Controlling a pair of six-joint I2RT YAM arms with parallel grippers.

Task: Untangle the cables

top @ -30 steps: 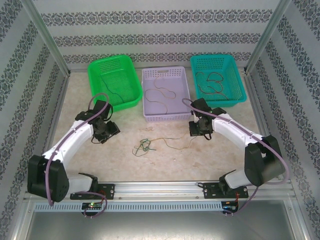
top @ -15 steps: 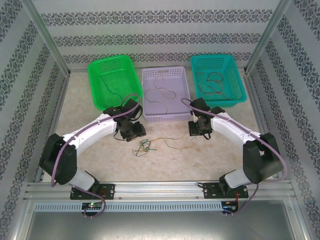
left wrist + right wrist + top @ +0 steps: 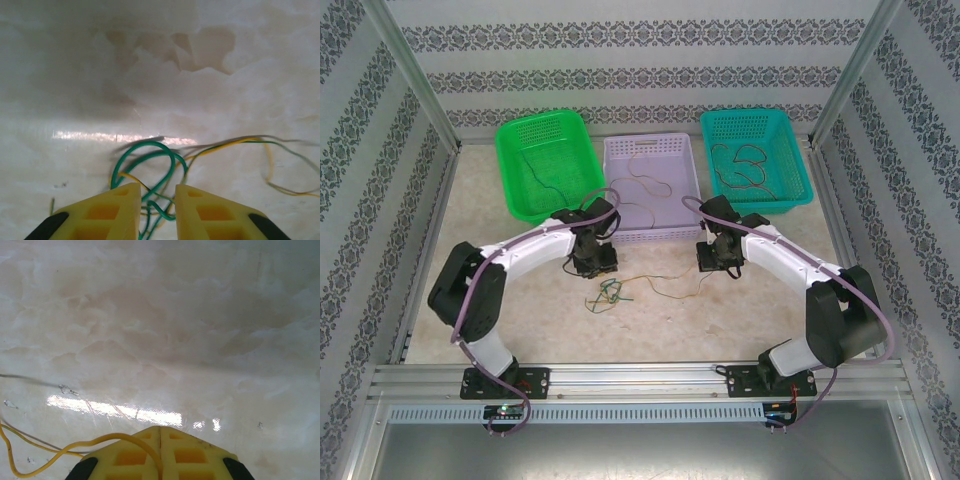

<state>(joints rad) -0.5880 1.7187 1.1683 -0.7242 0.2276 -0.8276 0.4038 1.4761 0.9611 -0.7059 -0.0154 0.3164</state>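
Cable tangle (image 3: 172, 161) between left jaws; yellow cable (image 3: 100, 438) pinched in right jaws.

green cable (image 3: 155, 143): cut off at bottom edge; yellow cable (image 3: 60, 450): cut off left

Bright, even overhead light. Top view is sharp. Wrist views are soft, with a glare streak on the glossy table (image 3: 100, 75), diffuse shadows and slightly blurred cables (image 3: 155, 165).
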